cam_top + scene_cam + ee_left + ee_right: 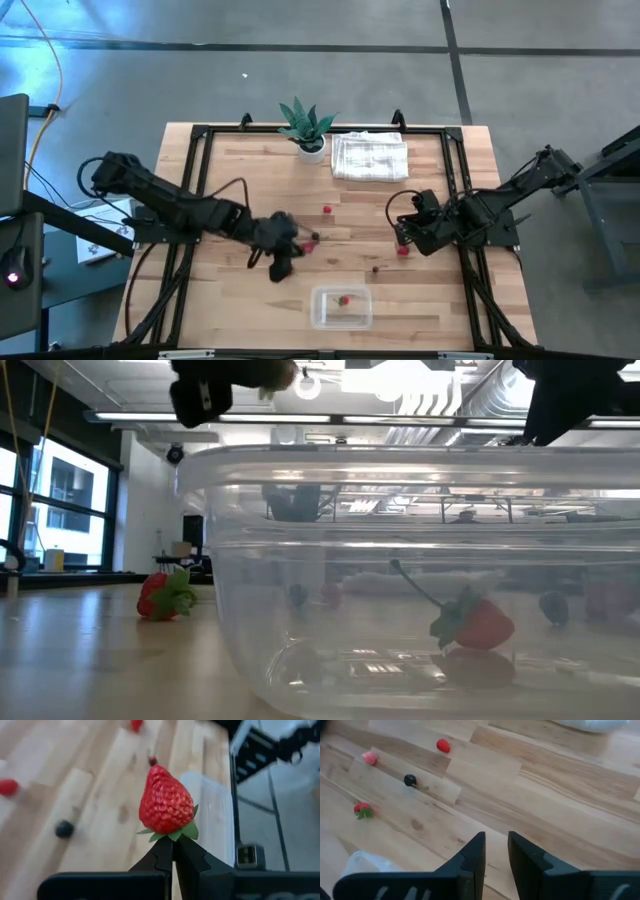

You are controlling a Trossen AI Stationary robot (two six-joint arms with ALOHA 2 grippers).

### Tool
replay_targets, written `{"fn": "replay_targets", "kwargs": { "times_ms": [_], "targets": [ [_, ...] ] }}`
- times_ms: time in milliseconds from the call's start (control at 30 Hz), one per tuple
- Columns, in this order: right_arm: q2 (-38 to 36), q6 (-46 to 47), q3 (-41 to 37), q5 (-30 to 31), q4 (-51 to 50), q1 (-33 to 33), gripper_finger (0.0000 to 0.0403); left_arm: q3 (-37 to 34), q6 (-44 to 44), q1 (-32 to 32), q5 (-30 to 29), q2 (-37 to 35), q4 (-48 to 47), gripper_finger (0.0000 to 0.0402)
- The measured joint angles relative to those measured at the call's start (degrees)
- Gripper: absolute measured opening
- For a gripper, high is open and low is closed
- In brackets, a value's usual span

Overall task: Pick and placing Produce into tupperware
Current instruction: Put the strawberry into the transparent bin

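My left gripper (173,854) is shut on a red strawberry (166,799) with green leaves. In the high view it hovers left of centre (303,246), the strawberry (310,243) at its tip. The clear tupperware (341,308) sits near the table's near edge with one stemmed strawberry (482,622) lying on its floor. Another strawberry (165,596) lies on the wood left of it. My right gripper (496,851) is open by a narrow gap above bare wood (404,241), holding nothing. A red piece (403,250) lies just beside it. My left gripper pinches the strawberry by its green leafy end (172,834) between the two fingertips (161,857). The fingers reach out from the table's left. The berry sticks out beyond the tips with its pointed end away from the gripper, lifted clear of the table.
Loose pieces on the wood: a red one (327,209), a dark one (375,268), a dark berry (64,829), a pinkish one (369,757). A potted plant (307,128) and a folded white cloth (370,157) stand at the far edge. Black rails (455,180) frame the table.
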Motion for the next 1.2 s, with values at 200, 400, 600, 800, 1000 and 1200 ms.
{"fn": "replay_targets", "kwargs": {
  "times_ms": [200, 400, 600, 800, 1000, 1200],
  "targets": [
    [0.04, -3.62, 0.0, 0.01, 2.47, -1.04, 0.0074, 0.06, -2.56, -4.65, -2.28, 3.77, 5.78, 0.0],
    [0.6, -7.66, 0.01, -0.07, 4.58, -1.04, 0.0074, 0.02, -5.46, -7.34, -5.19, 6.18, 12.62, 0.0],
    [1.4, -9.68, 0.0, -0.75, 5.6, -0.65, 0.0074, 3.87, -5.57, -9.73, -7.07, 13.07, 17.92, 0.0],
    [1.51, -11.7, 0.0, -1.06, 6.79, -0.63, 0.0074, 12.88, -3.15, -10.22, -7.9, 22.04, 14.35, 0.0],
    [1.53, -13.84, 0.0, -1.41, 7.26, -0.63, 0.0074, 21.36, -1.45, -10.3, -6.77, 29.81, 2.69, 0.0],
    [1.53, -15.4, 0.0, -1.44, 7.67, -0.63, 0.0074, 23.74, -1.51, -10.41, -4.47, 34.03, 0.22, 0.0]
  ]
}}
